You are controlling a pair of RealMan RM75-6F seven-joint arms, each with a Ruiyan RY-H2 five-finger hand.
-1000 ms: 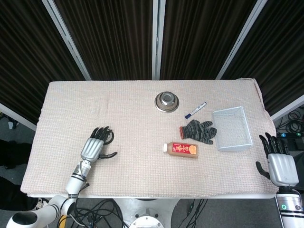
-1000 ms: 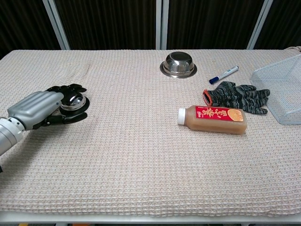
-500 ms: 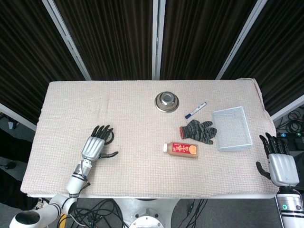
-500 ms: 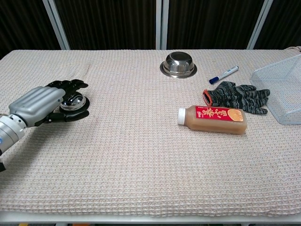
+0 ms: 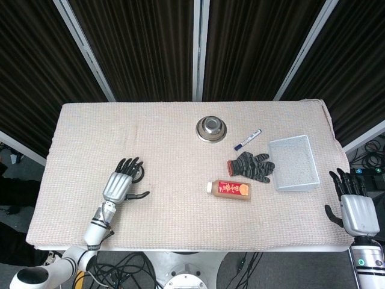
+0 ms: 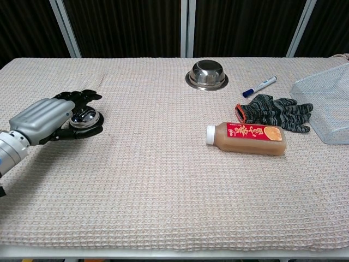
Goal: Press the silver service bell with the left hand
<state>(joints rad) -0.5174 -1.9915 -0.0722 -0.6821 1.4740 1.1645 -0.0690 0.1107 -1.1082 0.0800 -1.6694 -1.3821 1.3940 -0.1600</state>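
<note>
Desk [image 6: 163, 180] under a beige waffle cloth, seen from my chest and head cameras. Nearest on my left side, my left hand [image 6: 46, 121] lies low over the bell [image 6: 84, 117], fingers spread apart and holding nothing; fingertips reach across the dome's far side, thumb stretched along the cloth in front of it. Whether the hand touches the button on top, I cannot tell. I judge I am at the pressing step itself: next comes a lift, then a move back from the bell.

My right hand [image 5: 355, 208] waits off the desk's right edge, fingers apart, empty.

Further out lie a bottle [image 6: 246, 138] on its side, a glove [image 6: 275, 111], a wire basket [image 6: 325, 101], a marker [image 6: 260, 85], and farthest, a steel bowl [image 6: 206, 74].
</note>
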